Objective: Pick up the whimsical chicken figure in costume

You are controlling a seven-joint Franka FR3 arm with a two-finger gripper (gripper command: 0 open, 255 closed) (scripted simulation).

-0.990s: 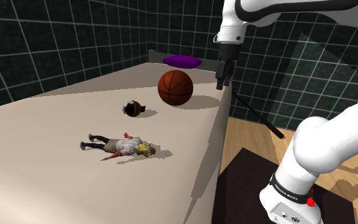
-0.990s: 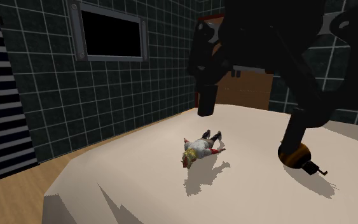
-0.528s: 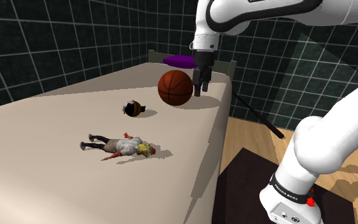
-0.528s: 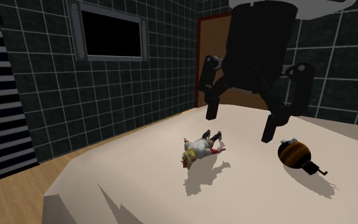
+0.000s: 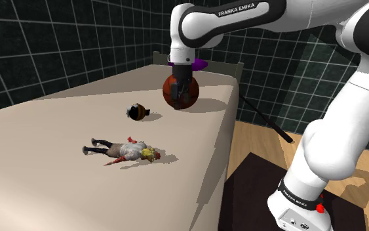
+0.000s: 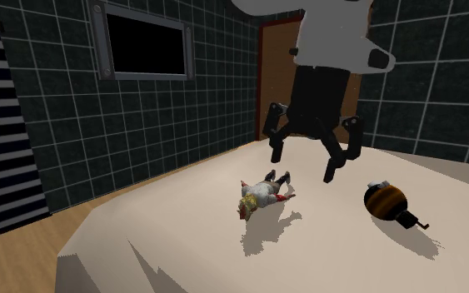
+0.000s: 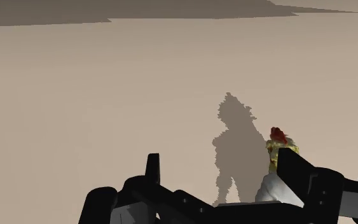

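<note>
A small chicken figure with a yellow feathered head, a red comb, a pale grey costume and thin dark legs is lying flat and stretched out on the smooth, matte beige surface of a bed. It is casting a ragged shadow beside itself in the second exterior view. The all-black two-finger gripper is hanging in the air above the bed, well apart from the figure and beyond its feet. Its angular fingers are spreading wide, with nothing between them. In the shoulder view the gripper is showing up and to the right of the figure, in front of a round, reddish-brown basketball with dark seams. In the wrist view the figure's comb and yellow head are peeking up just beside one finger of the gripper, and the figure is throwing a long jagged shadow across the plain bed surface. A small round orange-and-black striped object with a short black stem is resting between the figure and the basketball. Farther from the figure, a flat, glossy purple cushion is lying at the head of the bed. Dark green gridded tile walls are surrounding the figure's bed.
</note>
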